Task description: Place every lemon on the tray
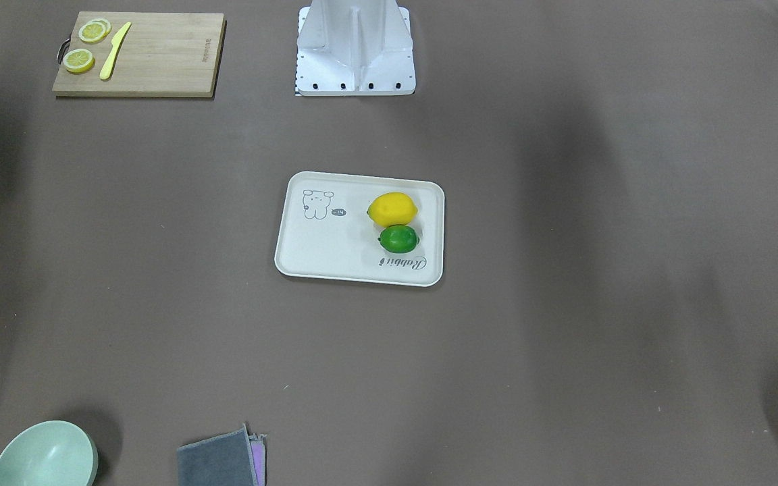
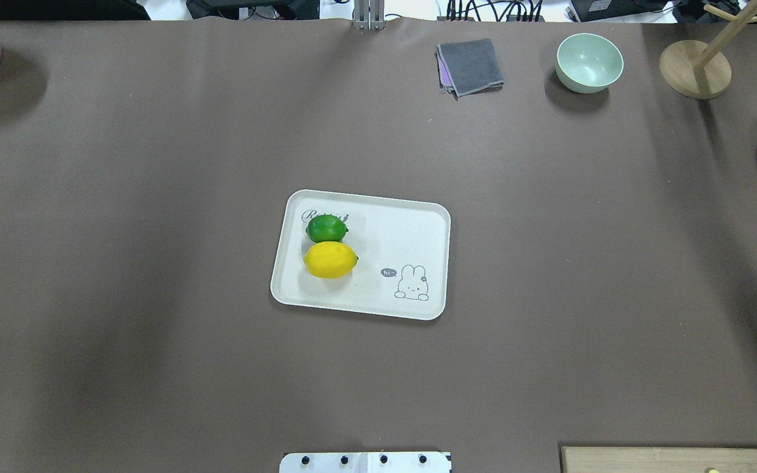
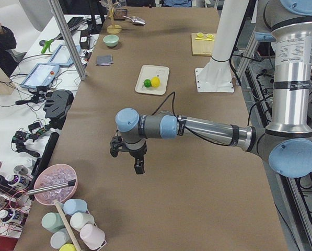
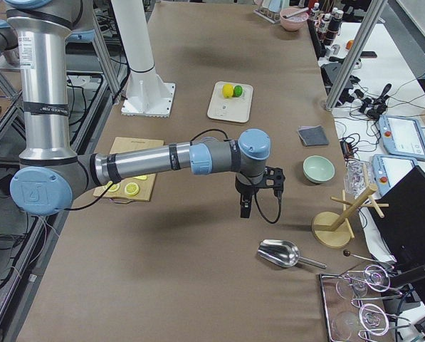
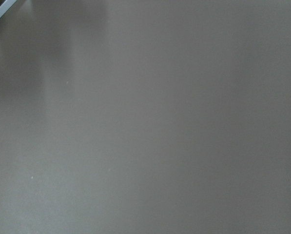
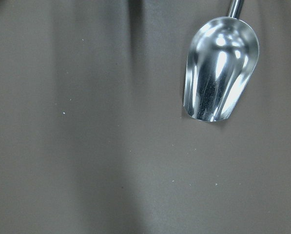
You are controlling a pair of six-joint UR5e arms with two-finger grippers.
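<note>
- On the tray [image 2: 391, 230], in its 9 o'clock half by the overhead view: yellow lemon [image 2: 330, 259] and green lemon [image 2: 326, 228], touching, the green one at 12 o'clock of the yellow one.
- Grey script on the tray partly hidden behind the green lemon from overhead; readable whole only in the front view.
- Left jaws seen only from a side camera, hanging above bare table [image 5: 145, 117], well apart from the tray; open or closed, cannot tell.
- Left wrist view: only brown table surface, soft and without detail.
- Right jaws also only in a side view, above the table near a metal scoop [image 6: 221, 68]; cannot tell their state either.
- Scoop handle cut off at the 12 o'clock edge of the right wrist view.
- Cutting board [image 2: 667, 460] cut off at 5 o'clock of the overhead view; whole in the front view, with lemon slices [image 1: 78, 61] and a yellow knife [image 1: 114, 50] on it.
</note>
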